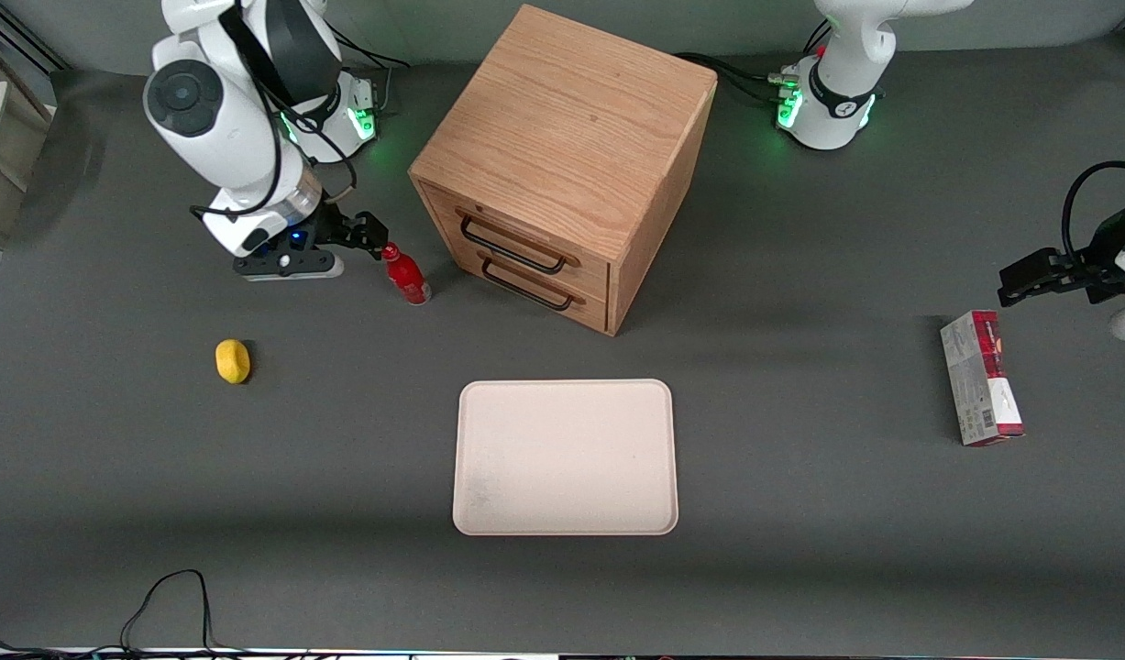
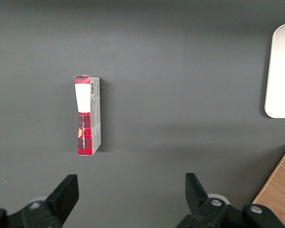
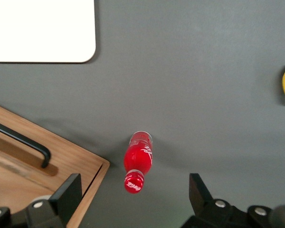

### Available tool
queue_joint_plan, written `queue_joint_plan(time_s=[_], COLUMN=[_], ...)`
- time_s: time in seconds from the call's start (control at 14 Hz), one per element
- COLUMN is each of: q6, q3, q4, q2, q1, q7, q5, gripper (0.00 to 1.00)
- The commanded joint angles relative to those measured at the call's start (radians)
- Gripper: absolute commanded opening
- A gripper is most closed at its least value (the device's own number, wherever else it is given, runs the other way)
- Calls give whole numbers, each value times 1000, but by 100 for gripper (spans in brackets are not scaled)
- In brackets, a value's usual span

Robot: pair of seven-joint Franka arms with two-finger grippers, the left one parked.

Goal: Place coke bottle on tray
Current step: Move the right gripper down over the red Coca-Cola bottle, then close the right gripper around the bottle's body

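Note:
The small red coke bottle (image 1: pixel 406 276) stands upright on the dark table, close in front of the wooden cabinet's drawers. In the right wrist view the bottle (image 3: pixel 138 160) is seen from above, its red cap between the two spread fingers. My right gripper (image 1: pixel 368 235) is open and empty, hovering above the bottle and not touching it; its fingers in the wrist view (image 3: pixel 134 197) stand wide on either side of the cap. The cream-beige tray (image 1: pixel 565 456) lies flat and bare, nearer the front camera than the bottle; its corner shows in the wrist view (image 3: pixel 38 28).
The wooden two-drawer cabinet (image 1: pixel 562 165) stands beside the bottle, and its edge (image 3: pixel 33 161) is close to one finger. A yellow lemon (image 1: pixel 233 360) lies nearer the front camera. A red-and-white carton (image 1: pixel 981 378) lies toward the parked arm's end.

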State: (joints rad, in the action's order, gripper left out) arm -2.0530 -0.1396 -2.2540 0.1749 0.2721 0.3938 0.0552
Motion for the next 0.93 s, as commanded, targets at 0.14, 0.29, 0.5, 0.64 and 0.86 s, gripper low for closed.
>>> queue_joint_plan(time_s=[0.14,0.29,0.5,0.64,0.86], q6=[-296,-384,-431,-438,-466], q3=[-26,-26,-35,-54,-81], q4=[-254,-312,-342,-342,-340], q2=[64,54,29,14,-14], q1=[13,19,19,19,18], q7=[68,68,68,68,71], q5=[29,31,31,32,44], gripper=[100,100,100,100,100])
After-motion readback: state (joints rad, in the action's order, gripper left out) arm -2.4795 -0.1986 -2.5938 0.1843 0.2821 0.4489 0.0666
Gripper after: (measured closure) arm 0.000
